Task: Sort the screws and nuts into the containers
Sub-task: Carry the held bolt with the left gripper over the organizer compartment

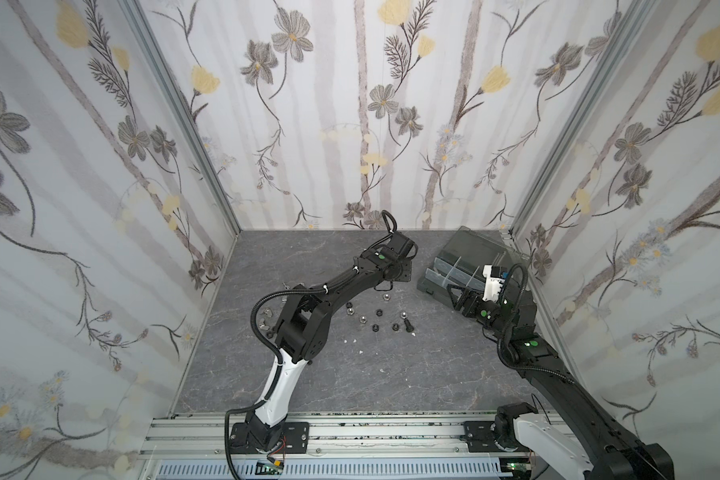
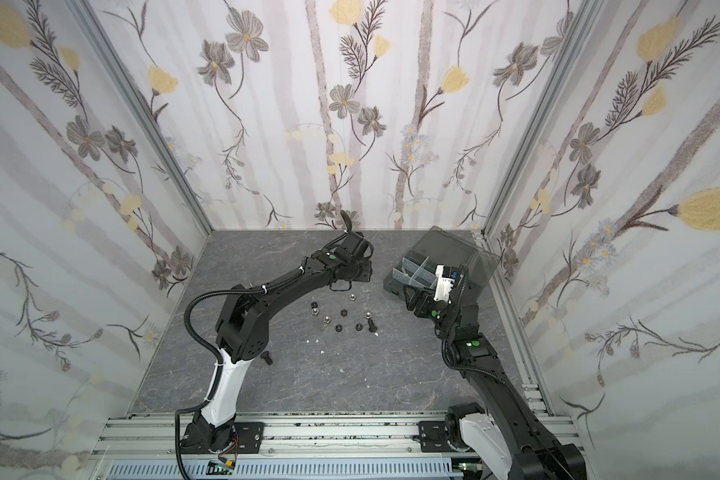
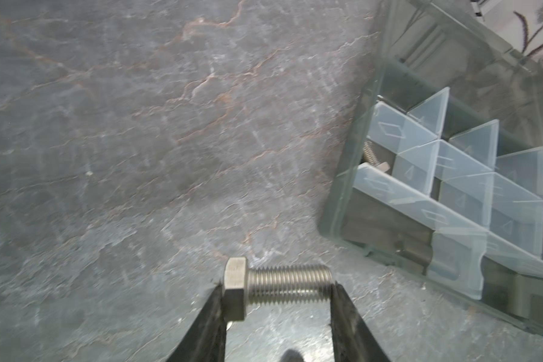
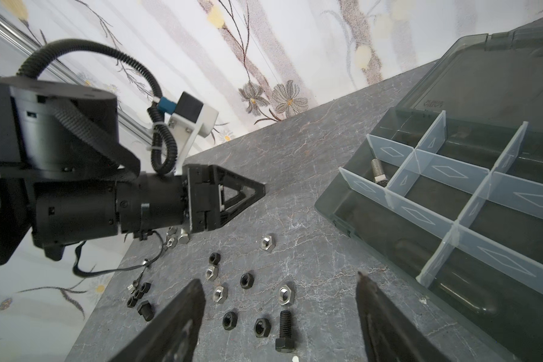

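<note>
My left gripper (image 3: pixel 276 286) is shut on a silver screw (image 3: pixel 282 285), pinching it end to end, head against one finger. It hovers over the table just short of the containers, a dark grey organizer box (image 3: pixel 339 200) with pale dividers and its lid up. In both top views this gripper (image 1: pixel 385 286) (image 2: pixel 341 286) hangs left of the box (image 1: pixel 433 276) (image 2: pixel 391 278). One compartment holds another silver screw (image 4: pixel 378 170). My right gripper (image 4: pixel 279 278) stands open and empty above loose nuts (image 4: pixel 246 280) and a black screw (image 4: pixel 285 332).
Black and silver nuts (image 1: pixel 377 311) lie scattered mid-table, with a black screw (image 1: pixel 408 324) at their right. Another black screw (image 2: pixel 267 357) lies by the left arm's elbow. White specks (image 1: pixel 362 352) dot the slate surface. Patterned walls close in three sides.
</note>
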